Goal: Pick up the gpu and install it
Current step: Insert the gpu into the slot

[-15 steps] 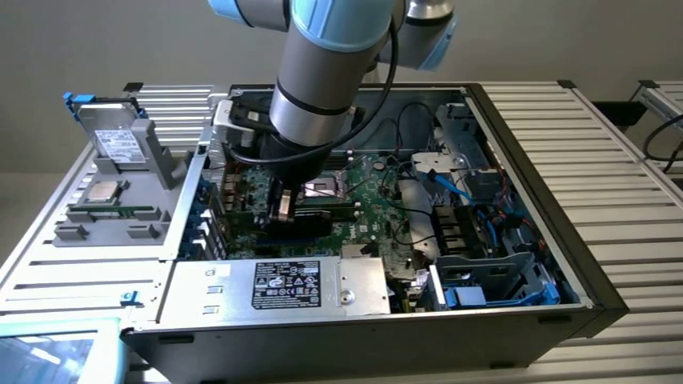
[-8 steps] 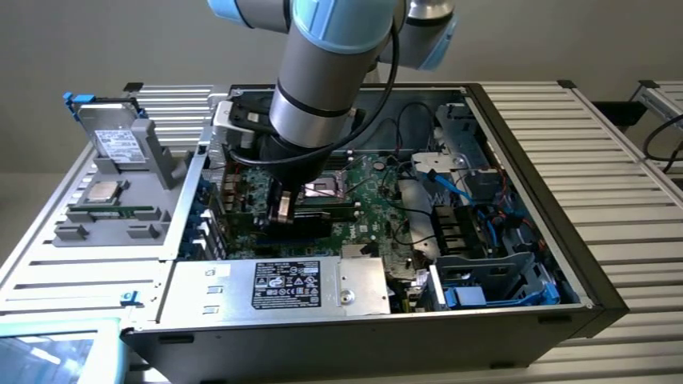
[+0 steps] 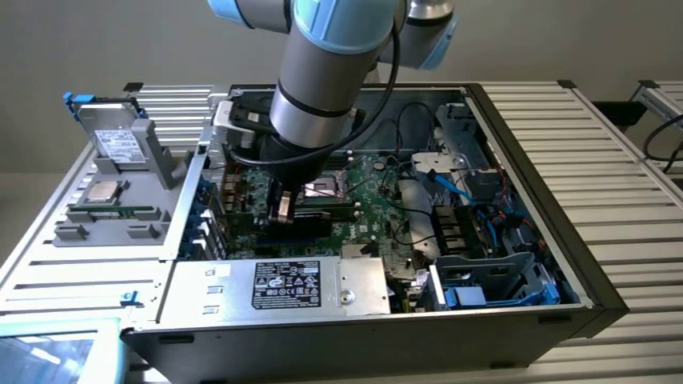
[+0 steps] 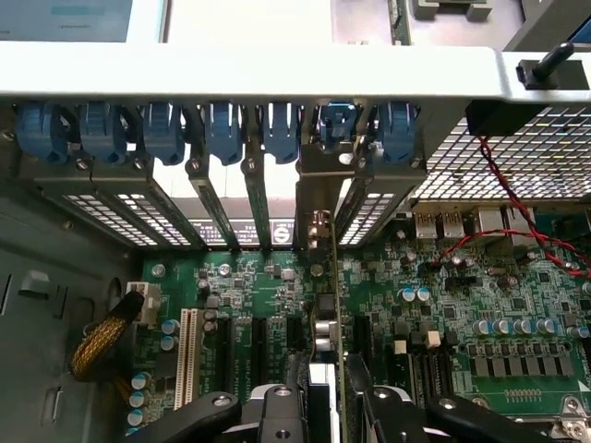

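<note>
My gripper (image 3: 283, 210) reaches down into the open computer case (image 3: 533, 144), low over the green motherboard (image 3: 369, 204) near the expansion slots. In the wrist view the gpu (image 4: 334, 305) stands edge-on as a thin green board line between my two dark fingers (image 4: 277, 411), and my gripper (image 4: 328, 406) is shut on it. Its metal bracket (image 4: 319, 180) rises into one opening of the rear slot wall, under a blue latch (image 4: 338, 120). The card's lower edge lines up with a black slot on the motherboard (image 4: 443, 314); whether it is seated is hidden.
A grey parts holder (image 3: 128, 192) at the exterior view's left carries a drive (image 3: 120, 144), a silver processor chip (image 3: 104, 190) and a memory stick (image 3: 112, 212). The power supply (image 3: 283, 284) borders the board in front. Cables (image 3: 453, 188) crowd the exterior view's right. A white slot (image 4: 187, 355) lies beside the card.
</note>
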You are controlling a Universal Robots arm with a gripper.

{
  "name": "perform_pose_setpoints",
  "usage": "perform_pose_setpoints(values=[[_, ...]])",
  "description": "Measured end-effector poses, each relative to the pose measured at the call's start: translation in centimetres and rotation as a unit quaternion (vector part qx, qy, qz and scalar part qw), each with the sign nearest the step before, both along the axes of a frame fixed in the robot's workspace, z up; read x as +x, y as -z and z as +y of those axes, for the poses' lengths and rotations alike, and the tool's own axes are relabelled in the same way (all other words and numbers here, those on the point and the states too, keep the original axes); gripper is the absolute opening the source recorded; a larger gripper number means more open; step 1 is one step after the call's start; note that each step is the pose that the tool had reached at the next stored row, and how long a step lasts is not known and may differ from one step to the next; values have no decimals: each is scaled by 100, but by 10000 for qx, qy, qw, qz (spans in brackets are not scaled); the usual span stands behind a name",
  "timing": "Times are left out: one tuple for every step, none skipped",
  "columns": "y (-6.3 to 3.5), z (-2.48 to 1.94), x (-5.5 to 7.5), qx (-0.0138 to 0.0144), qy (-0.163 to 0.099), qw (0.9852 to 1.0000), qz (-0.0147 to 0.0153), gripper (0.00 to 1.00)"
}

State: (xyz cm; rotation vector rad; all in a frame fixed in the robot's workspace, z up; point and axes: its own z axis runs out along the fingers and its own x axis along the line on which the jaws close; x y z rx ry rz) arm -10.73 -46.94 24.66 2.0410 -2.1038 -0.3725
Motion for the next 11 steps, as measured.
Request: perform_pose_setpoints(values=[[0,0,3,10,2,10000,1,28],[1,0,4,21,5,10000,2,28],[1,0,5,33,7,10000,3,28],[3,-1,6,48,8,10000,5,28],[5,-1,6,61,9,10000,7,28],[8,-1,6,74,9,10000,9,28],[11,-2,7,89,9,10000,11,28],[15,-5,7,102,8,9999,12,28],[24,-12,7,116,8,9999,12,28],[34,-23,7,127,9,9999,13,28],[45,-33,7,133,9,9999,14,28]])
